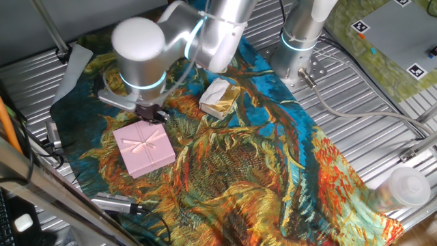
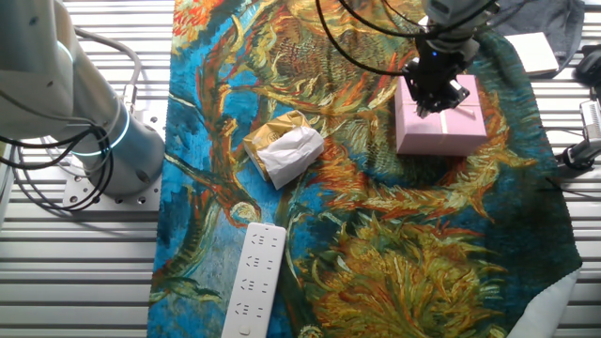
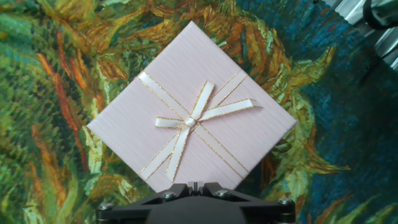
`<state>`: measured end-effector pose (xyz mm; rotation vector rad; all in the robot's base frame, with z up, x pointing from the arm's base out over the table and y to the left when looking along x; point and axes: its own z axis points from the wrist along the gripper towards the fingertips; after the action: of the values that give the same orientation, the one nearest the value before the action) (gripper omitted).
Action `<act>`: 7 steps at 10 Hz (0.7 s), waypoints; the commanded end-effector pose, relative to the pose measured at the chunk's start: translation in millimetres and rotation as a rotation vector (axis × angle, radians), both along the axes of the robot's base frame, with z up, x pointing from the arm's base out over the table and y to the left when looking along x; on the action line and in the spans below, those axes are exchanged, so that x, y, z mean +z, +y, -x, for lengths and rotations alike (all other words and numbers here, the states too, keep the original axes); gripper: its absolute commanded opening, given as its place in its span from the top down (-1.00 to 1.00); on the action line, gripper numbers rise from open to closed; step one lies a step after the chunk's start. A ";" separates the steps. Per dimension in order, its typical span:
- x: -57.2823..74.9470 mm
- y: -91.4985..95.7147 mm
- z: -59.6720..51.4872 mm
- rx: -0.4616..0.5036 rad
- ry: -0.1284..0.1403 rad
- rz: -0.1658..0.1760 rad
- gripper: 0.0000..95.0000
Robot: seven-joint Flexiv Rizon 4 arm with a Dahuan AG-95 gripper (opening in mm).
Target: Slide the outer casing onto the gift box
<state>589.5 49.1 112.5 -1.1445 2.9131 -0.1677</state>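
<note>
Outer casing (image 3: 191, 109): closed square box of pale-pink card with a fine ribbed grain. Thin gold lines cross its face, with a cream ribbon bow and a small pearl knot at the centre. It lies flat on the cloth, one corner pointing at the hand camera.
Gift box: no dark hollow or separate tray is visible in any view; I cannot tell whether it sits inside the pink square.
Gripper (image 2: 438, 92): black, hanging just above the near edge of the casing, with dark cables running up from it. In the hand view the black base with screws shows at the bottom edge; fingertips show at its centre. The fingers are closed, and do not touch the card.
Arm (image 1: 140, 48): smooth silver rounded joints with a glowing cyan ring.
Cloth (image 1: 273, 157): soft, rumpled, printed in swirling teal, orange and gold.
Packet (image 2: 285, 148): crinkled cream-and-gold wrapper, lumpy, well apart from the casing.
White bar (image 2: 254, 279): long, rigid, rectangular, with rows of small marks, lying near the cloth's edge.
Table (image 2: 75, 272): ridged metal slats.
</note>
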 end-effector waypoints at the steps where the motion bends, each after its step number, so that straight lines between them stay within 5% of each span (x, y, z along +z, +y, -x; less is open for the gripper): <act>1: -0.4 1.1 -0.3 -0.011 0.028 0.000 1.00; 7: -8.7 -1.3 -2.1 0.035 0.023 -0.005 1.00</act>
<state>588.4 46.3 103.6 -1.2068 2.9081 -0.1489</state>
